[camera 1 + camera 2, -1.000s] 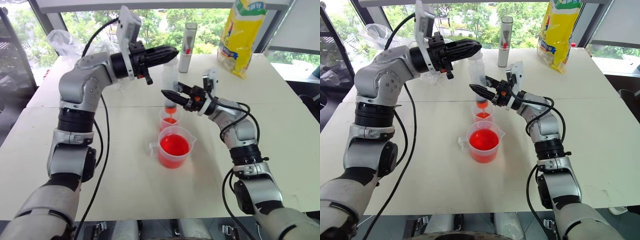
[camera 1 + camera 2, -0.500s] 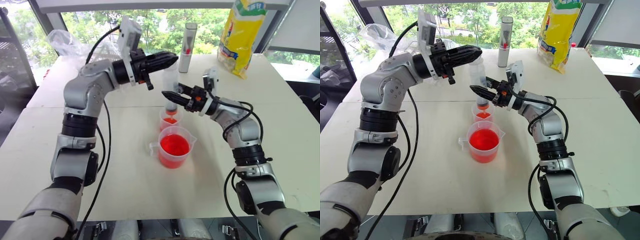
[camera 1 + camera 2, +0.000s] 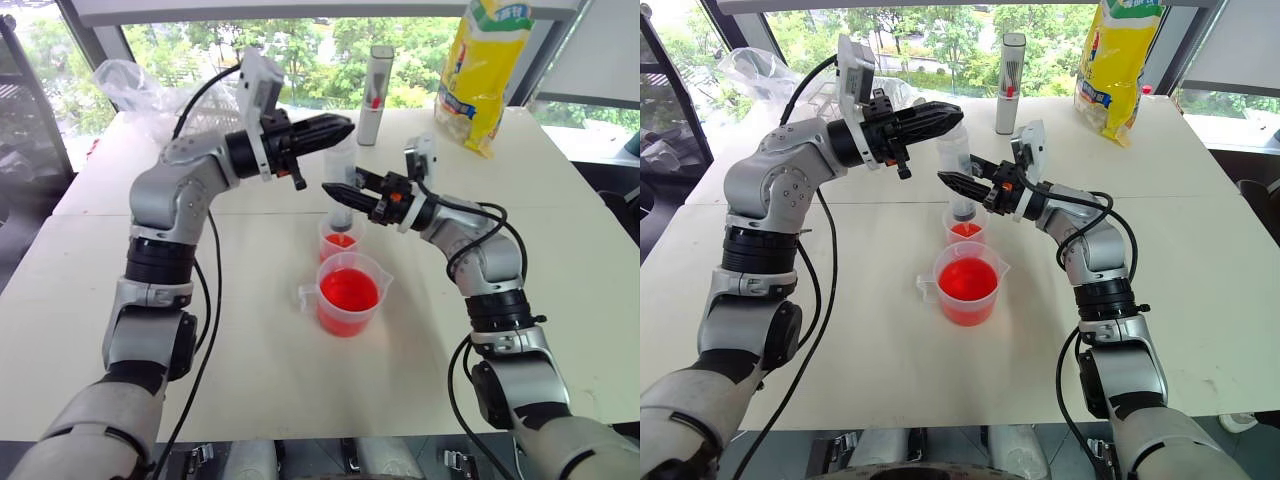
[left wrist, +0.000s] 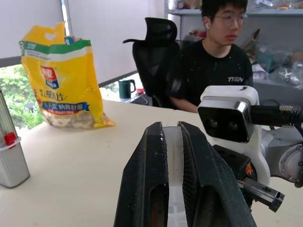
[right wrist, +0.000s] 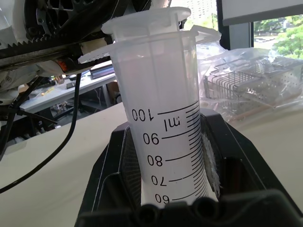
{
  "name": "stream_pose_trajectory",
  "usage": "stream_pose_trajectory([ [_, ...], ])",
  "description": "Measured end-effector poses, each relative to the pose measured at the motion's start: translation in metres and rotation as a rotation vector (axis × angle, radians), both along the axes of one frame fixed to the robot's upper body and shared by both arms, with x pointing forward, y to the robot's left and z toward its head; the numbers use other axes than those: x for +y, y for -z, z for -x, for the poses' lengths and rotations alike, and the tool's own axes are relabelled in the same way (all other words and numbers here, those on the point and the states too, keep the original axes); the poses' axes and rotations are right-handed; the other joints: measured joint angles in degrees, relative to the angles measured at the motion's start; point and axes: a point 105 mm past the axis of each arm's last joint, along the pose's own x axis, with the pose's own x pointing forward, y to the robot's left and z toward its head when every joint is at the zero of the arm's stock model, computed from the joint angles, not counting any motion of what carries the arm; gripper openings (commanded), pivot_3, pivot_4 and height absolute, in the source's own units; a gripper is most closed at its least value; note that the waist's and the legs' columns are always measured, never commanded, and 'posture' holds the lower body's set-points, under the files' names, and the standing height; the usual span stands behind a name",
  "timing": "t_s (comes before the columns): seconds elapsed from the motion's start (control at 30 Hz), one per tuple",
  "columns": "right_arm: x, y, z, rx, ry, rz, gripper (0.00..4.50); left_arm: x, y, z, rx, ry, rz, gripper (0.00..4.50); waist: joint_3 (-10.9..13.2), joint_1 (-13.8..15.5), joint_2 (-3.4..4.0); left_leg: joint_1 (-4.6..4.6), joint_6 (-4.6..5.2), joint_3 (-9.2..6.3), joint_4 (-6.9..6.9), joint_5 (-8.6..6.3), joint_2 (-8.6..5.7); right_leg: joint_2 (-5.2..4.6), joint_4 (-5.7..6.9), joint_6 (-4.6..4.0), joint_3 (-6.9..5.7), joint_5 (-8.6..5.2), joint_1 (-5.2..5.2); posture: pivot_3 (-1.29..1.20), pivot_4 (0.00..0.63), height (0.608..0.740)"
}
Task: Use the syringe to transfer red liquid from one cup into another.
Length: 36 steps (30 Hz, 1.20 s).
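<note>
syringe (image 3: 341,190): upright over small cup, tip down inside it, barrel clear
right gripper (image 3: 337,192): fingers clamped on syringe barrel, middle part
left gripper (image 3: 338,127): fingers pressed together on syringe's plunger top
small cup (image 3: 341,241): on table, some red liquid (image 3: 341,241) inside, just behind big cup
big handled cup (image 3: 349,293): about half full of red, spout to the right
table (image 3: 560,240): white
grey tube (image 3: 376,81): upright at far edge
yellow bag (image 3: 484,63): far right corner
person (image 4: 215,56): seated beyond table, left wrist view
</note>
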Motion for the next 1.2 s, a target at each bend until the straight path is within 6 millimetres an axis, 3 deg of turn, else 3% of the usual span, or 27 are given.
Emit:
stream_pose_trajectory([
  [0.43, 0.002, 0.002, 0.001, 0.035, -0.015, -0.014, 1.37, 0.001, 0.002, 0.0, 0.014, -0.013, 0.004, 0.05, 0.0, 0.0, 0.0, 0.0, 0.0, 0.0, 0.0, 0.0, 0.0, 0.0, 0.0, 0.0, 0.0, 0.0, 0.0, 0.0, 0.15, 0.74],
  [0.53, 0.001, 0.0, 0.0, 0.033, -0.009, -0.023, 1.37, 0.001, 0.003, 0.0, 0.026, -0.014, 0.008, 1.18, 0.0, 0.0, 0.0, 0.0, 0.0, 0.0, 0.0, 0.0, 0.0, 0.0, 0.0, 0.0, 0.0, 0.0, 0.0, 0.0, 0.15, 0.74],
  [0.73, -0.007, -0.018, 0.0, -0.014, 0.021, -0.075, 1.37, 0.0, 0.005, 0.001, 0.06, -0.006, -0.004, 4.22, 0.0, -0.1, 0.01, -0.01, 0.0, -0.01, -0.02, 0.0, 0.0, 0.0, -0.01, 0.0, -0.01, 0.0, -0.01, 0.0, 0.15, 0.74],
  [0.77, -0.006, -0.024, 0.002, -0.034, 0.014, -0.087, 1.37, 0.0, 0.008, 0.001, 0.071, -0.005, -0.014, 4.42, 0.0, 0.0, 0.01, 0.01, 0.0, -0.01, -0.02, 0.0, 0.0, 0.01, 0.0, 0.0, -0.01, 0.0, 0.0, 0.0, 0.15, 0.74],
  [0.9, -0.001, -0.042, 0.009, -0.101, -0.012, -0.107, 1.37, 0.004, 0.002, 0.002, 0.075, -0.007, 0.02, 4.42, 0.0, -0.1, 0.03, 0.0, 0.0, -0.03, -0.03, 0.0, 0.03, 0.02, 0.0, 0.0, 0.0, 0.0, -0.01, 0.0, 0.15, 0.74],
  [1.1, 0.002, -0.042, 0.012, -0.105, -0.016, -0.116, 1.37, 0.05, -0.023, 0.0, 0.026, -0.153, 0.088, 4.42, 0.0, -0.2, 0.03, 0.02, 0.0, -0.02, -0.05, 0.0, 0.07, -0.03, 0.0, 0.0, 0.02, 0.0, -0.02, 0.0, 0.15, 0.74],
  [1.2, 0.003, -0.043, 0.015, -0.112, -0.026, -0.116, 1.37, 0.07, -0.019, 0.001, 0.033, -0.221, 0.089, 4.42, 0.0, 0.0, 0.03, 0.02, 0.0, -0.03, -0.05, 0.0, 0.09, -0.07, 0.0, 0.0, 0.01, 0.0, -0.01, 0.0, 0.15, 0.74],
])
